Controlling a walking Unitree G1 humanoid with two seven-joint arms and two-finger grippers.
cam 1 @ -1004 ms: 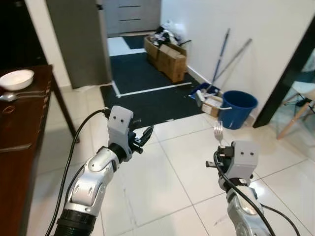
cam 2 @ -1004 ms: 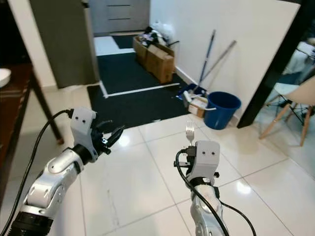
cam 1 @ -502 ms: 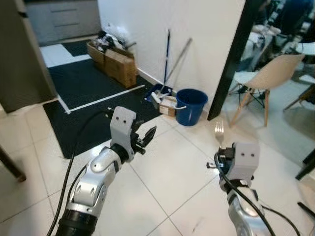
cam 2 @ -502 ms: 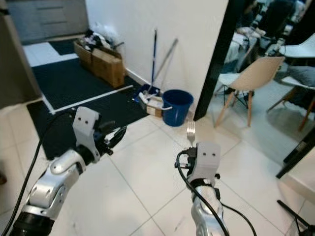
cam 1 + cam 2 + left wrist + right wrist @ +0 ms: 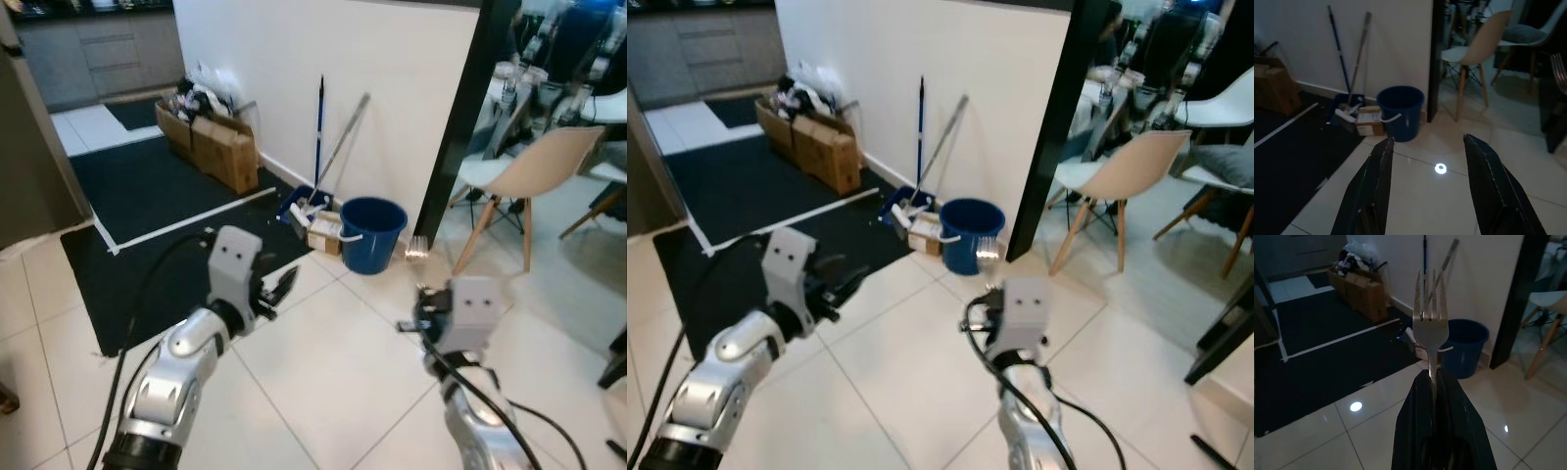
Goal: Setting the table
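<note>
Now, left to right: our left gripper (image 5: 1425, 191) hangs over the white tiled floor (image 5: 323, 382) w/ fingers spread, nothing in it. Our right gripper (image 5: 1434, 382) is pinching the silver metal fork (image 5: 1430, 328) high on its handle, tines up, approx. upright. We'd judge it light, stiff, slick; the thin handle could twist, so grip stays near the neck.

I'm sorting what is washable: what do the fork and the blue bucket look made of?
The fork, clamped upright in the right gripper, looks like polished metal, probably stainless steel: silvery with bright glints. The blue bucket looks like moulded plastic: even matte colour, smooth rim, pale thin handle.
</note>
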